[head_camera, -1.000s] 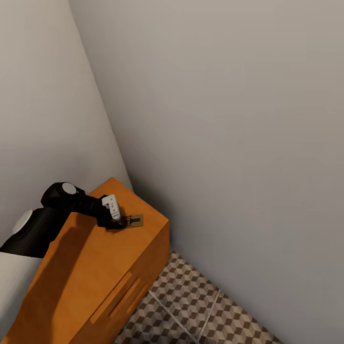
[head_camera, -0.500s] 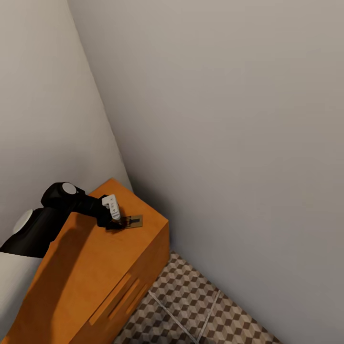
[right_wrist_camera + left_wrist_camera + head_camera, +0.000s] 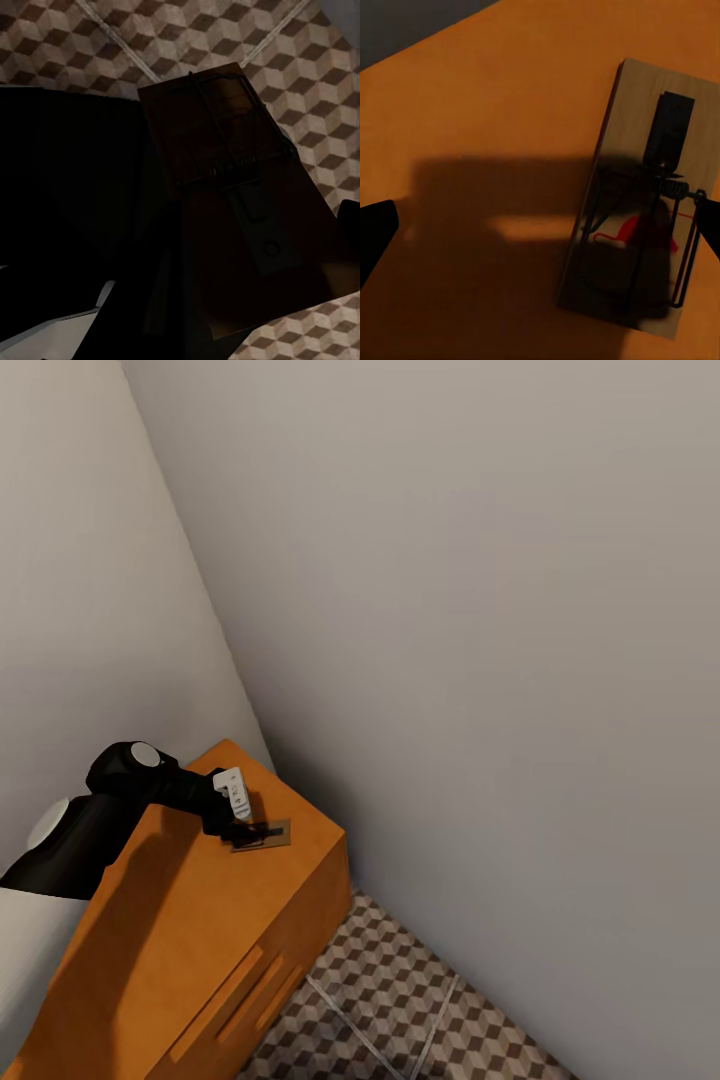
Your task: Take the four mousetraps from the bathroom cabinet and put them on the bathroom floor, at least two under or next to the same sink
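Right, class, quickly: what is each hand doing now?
Left hand: open, over a mousetrap on the cabinet.
Right hand: closed on another mousetrap, it seems.

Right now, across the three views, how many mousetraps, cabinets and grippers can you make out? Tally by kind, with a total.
Mousetraps: 2, one on the cabinet top, one in the right wrist view over the floor tiles
Cabinets: 1
Grippers: 2, left gripper, right gripper
Total: 5
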